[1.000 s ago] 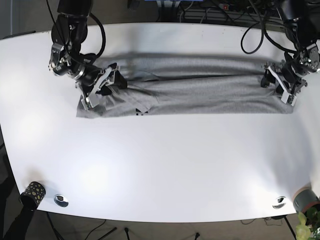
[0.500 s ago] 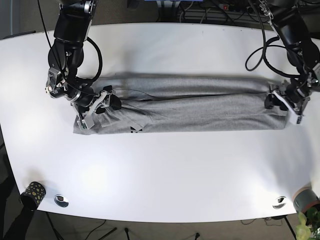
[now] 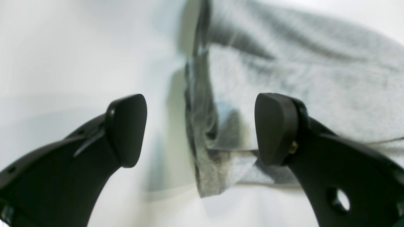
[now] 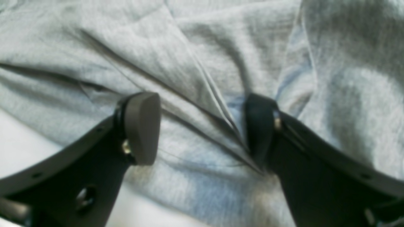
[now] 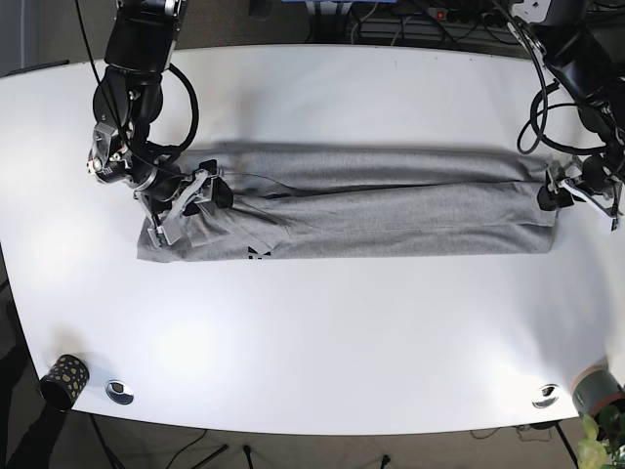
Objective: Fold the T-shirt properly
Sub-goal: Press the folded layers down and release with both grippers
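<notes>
Right claw (image 5: 187, 207): at the base view's left, low on the sleeve end of the T-shirt; its fingers (image 4: 142, 126) stand apart over creased cloth, and whether they pinch any layer cannot be told.
T-shirt (image 5: 361, 213): grey, lying as a long narrow band across the middle of the white surface (image 5: 322, 332), one lengthwise fold laid in, a small dark mark near its front edge.
Left claw (image 5: 586, 191): at the base view's right, fingers (image 3: 274, 126) spread, straddling the band's end edge without clamping it.
Step in hand: probably settling the long fold before the ends are brought over.
Doing it well: let both ends lie flat, lift clear without snagging layers.
Watch: the bunched creases under the right claw, which would spoil a square fold.
Cup (image 5: 64, 377): patterned, near corner, well apart.
</notes>
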